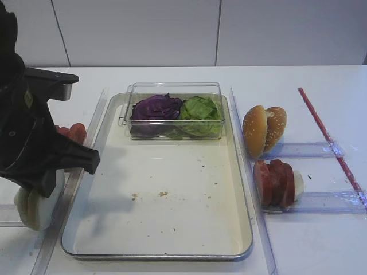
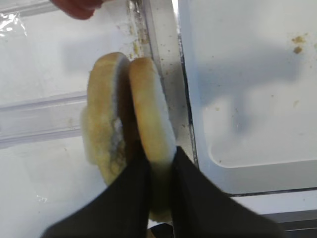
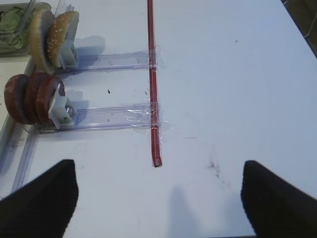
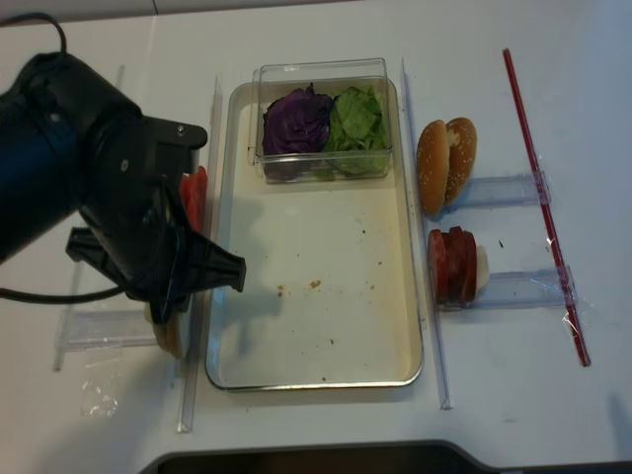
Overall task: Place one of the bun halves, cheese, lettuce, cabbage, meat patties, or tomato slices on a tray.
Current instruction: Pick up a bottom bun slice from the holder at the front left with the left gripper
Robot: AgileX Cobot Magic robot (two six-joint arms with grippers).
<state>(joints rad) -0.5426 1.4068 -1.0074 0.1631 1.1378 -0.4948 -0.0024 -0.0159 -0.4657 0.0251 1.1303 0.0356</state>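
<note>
**Spotter:** Your left gripper (image 2: 158,163) has its jaws closed on the nearer of the two pale round bun halves (image 2: 148,124), standing on edge in a clear plastic rack just left of the tray. Your right gripper (image 3: 158,198) hangs with its jaws wide apart over bare table, holding nothing.

**Operator:** What's around them?

**Spotter:** You're on a broad white tabletop (image 1: 321,80) with plain white wall panels (image 1: 137,28) behind. At its middle lies the large shallow rectangular tray (image 1: 172,217), cream-white inside with a silvery rim, crumb-speckled. At its far end sits a small clear plastic box (image 1: 172,112) with the dark purple crinkled cabbage (image 1: 155,107) on the left and the crinkly light-green lettuce (image 1: 199,107) on the right. Right of the tray you have two golden-brown sesame-seeded bun halves (image 1: 264,129) upright in a clear rack, and nearer you a row of dark red round slices (image 1: 276,182) in another. A thin red strip (image 3: 151,79) is taped across both racks' outer ends.
</note>
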